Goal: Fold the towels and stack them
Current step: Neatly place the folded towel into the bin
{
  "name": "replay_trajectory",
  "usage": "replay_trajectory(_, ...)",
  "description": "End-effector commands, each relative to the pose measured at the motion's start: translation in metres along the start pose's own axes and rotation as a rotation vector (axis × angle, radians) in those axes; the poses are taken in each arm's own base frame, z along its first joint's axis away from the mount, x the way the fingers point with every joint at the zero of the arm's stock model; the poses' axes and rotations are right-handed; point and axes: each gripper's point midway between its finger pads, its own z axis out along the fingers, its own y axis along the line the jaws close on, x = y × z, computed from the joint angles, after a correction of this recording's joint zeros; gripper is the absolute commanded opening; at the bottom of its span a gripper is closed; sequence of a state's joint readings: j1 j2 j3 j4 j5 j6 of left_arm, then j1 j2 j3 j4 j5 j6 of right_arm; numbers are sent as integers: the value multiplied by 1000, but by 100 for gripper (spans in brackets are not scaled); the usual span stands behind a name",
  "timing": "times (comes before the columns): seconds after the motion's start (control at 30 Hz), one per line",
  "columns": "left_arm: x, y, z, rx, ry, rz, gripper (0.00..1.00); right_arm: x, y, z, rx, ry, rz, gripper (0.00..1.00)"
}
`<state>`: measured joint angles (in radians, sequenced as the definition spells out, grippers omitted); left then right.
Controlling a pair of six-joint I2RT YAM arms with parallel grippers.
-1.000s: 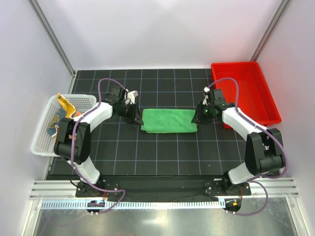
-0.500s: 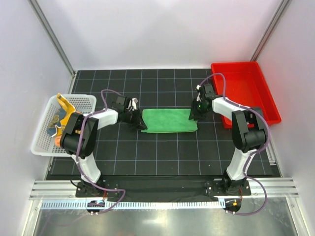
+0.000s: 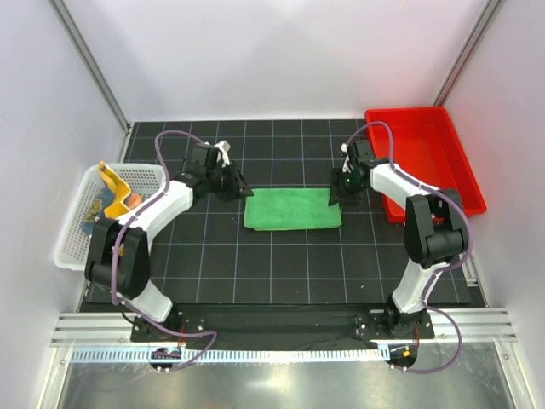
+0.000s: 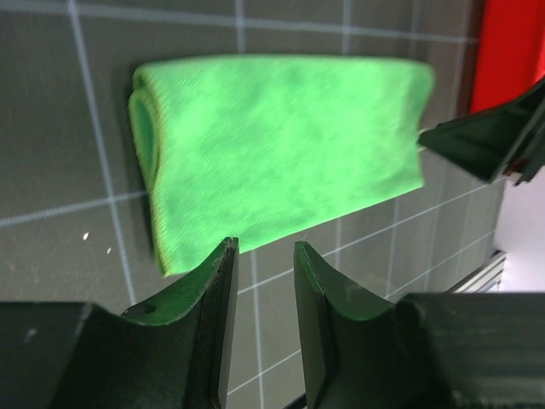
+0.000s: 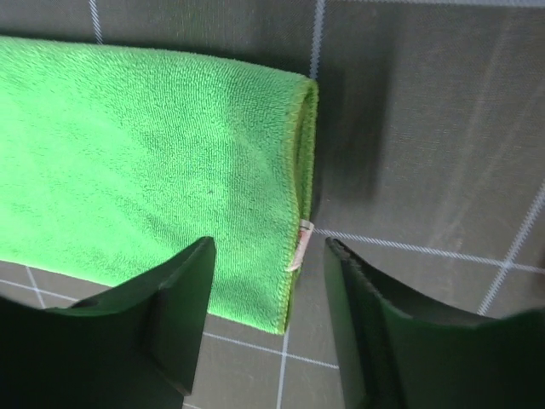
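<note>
The left fingers (image 4: 213, 298) are smooth black plastic with curved inner faces. They stand released with a narrow gap between them and nothing in it. The right fingers (image 5: 174, 315), of the same dark moulded plastic, are spread wider and are just as empty; one hangs over the cloth and the other over bare desk past its hem.

Beyond both pairs lies the green towel (image 5: 153, 170), a bright, plain grass green, folded into a long flat rectangle in the middle of the desk (image 3: 272, 264). Its nap is short and fuzzy, like microfibre. The right end has a neatly stitched hem with a small pale label (image 5: 301, 243) tucked at the edge. In the left wrist view the opposite end shows the doubled layers gaping slightly in a soft rounded loop. From above, the left fingers sit just off the towel's far left corner and the right fingers at its far right corner.

The desk is a matt black mat ruled with thin pale grid lines. At the right stands a glossy red plastic tray (image 3: 464, 170), rectangular with sloped walls. At the left a white lattice basket (image 3: 72, 247) holds the yellow-orange towel (image 3: 111, 181), crumpled and poking up over the rim, with another bunched cloth (image 3: 92, 218) beside it, too small to make out
</note>
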<state>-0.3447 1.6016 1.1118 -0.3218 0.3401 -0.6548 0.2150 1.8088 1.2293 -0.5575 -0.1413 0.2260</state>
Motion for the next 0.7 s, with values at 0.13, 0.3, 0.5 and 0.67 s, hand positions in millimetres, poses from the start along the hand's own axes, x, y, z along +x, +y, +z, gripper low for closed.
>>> replay_trajectory(0.13, -13, -22, 24, 105, 10, -19, 34, -5, 0, -17, -67, -35, 82, 68)
replay_trajectory(0.3, 2, 2, 42, 40, 49, -52, 33, 6, 9, 3, -163, -21, 74, 68)
replay_trajectory(0.5, 14, 20, 53, -11, 80, -83, 33, 13, 9, 17, -174, -23, 87, 65)
replay_trajectory(0.67, 23, 32, 56, -47, 91, -97, 32, 23, 11, 19, -176, -15, 77, 58)
